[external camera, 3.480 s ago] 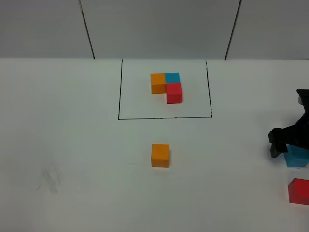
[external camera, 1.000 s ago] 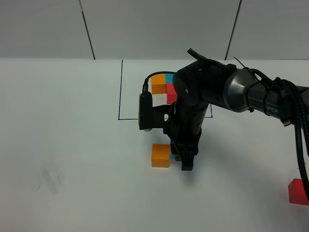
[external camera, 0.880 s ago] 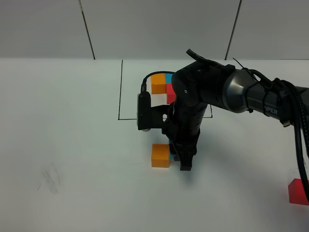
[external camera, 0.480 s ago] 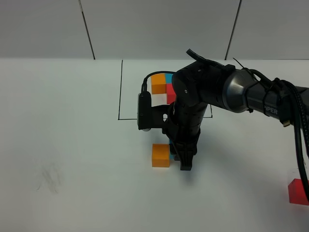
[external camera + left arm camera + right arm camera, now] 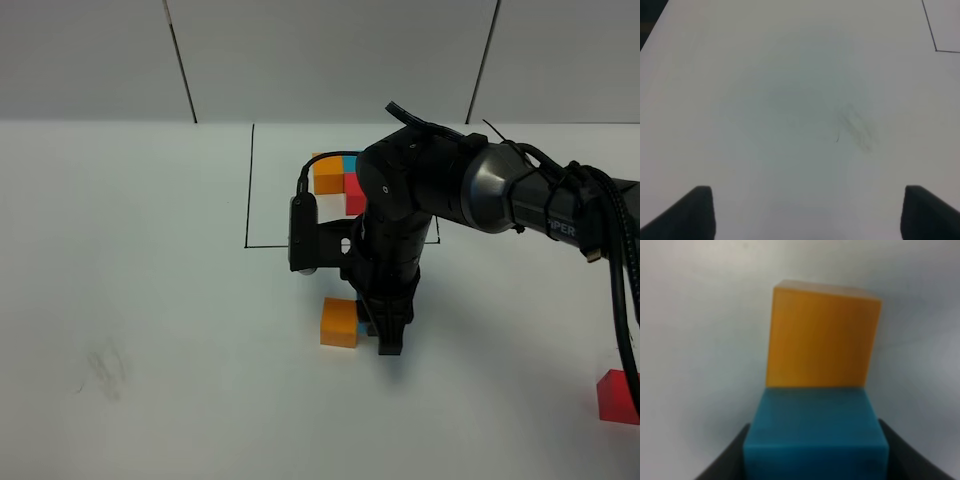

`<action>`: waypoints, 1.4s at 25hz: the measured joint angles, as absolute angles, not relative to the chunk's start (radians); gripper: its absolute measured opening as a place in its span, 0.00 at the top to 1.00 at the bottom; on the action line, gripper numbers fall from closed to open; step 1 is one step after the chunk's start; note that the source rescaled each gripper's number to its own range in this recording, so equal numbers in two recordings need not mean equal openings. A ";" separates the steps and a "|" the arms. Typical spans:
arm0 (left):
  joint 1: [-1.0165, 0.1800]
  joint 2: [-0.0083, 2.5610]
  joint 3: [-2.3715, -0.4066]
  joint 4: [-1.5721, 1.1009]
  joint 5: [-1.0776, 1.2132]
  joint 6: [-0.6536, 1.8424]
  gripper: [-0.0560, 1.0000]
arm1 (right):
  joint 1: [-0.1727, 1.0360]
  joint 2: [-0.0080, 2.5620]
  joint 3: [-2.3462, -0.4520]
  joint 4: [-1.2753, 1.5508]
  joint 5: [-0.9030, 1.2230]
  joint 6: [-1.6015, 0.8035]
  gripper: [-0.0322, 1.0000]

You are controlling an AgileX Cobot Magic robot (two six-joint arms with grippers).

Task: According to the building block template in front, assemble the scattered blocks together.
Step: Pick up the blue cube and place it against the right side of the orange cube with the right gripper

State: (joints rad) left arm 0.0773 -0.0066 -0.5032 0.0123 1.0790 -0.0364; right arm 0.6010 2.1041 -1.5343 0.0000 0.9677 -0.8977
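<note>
Just in front of the framed template (image 5: 335,176), the right gripper (image 5: 383,335) was clamped on the blue cube (image 5: 815,435), butted against the orange cube (image 5: 339,323). So two looked basically joined; red cube (image 5: 619,396) sat well off right, yet to go. Left gripper (image 5: 810,212) hung open, empty.

The white counter (image 5: 130,250) carries an orange cube (image 5: 338,322) just beside the right hand (image 5: 380,338), touching the blue cube (image 5: 815,435) gripped between that hand's fingers. Beyond the hand, a thin black outline (image 5: 247,190) frames a cluster of orange, blue and red cubes (image 5: 328,178), partly hidden. A red cube (image 5: 617,396) lies well apart from the hand, opposite a faint smudge (image 5: 105,368).
</note>
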 joint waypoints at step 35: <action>0.077 -0.007 -0.503 0.012 1.079 -0.036 0.33 | 0.581 2.143 -1.534 -0.052 1.010 -0.816 0.77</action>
